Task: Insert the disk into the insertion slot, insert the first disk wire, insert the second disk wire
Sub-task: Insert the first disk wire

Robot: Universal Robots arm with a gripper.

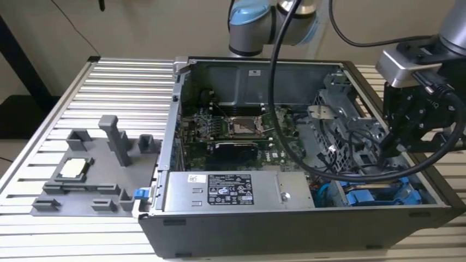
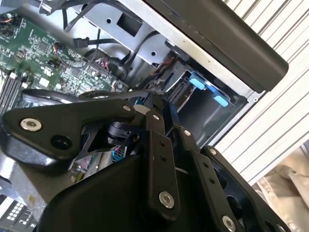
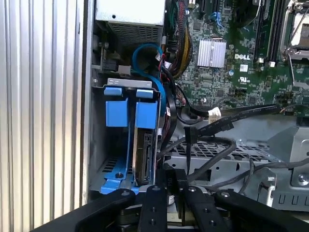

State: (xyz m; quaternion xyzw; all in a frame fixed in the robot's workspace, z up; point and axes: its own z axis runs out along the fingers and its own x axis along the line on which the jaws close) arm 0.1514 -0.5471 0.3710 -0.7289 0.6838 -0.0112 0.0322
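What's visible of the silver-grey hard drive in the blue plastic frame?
The silver-grey hard drive stands on edge inside the grey sheet-metal drive bay, near the case's corner. A bright blue plastic frame wraps it, with two blue end tabs at one end. One narrow metallic edge shows; its label side is hidden. Black cables run beside it; whether any is plugged in, I cannot tell.

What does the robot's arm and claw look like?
The round grey arm has light-blue caps on its joints and a thick black cable looping off it. A silver-grey block sits at its wrist. The black metal claw, in the first wrist view, is built from flat bars dotted with shiny silver screws.
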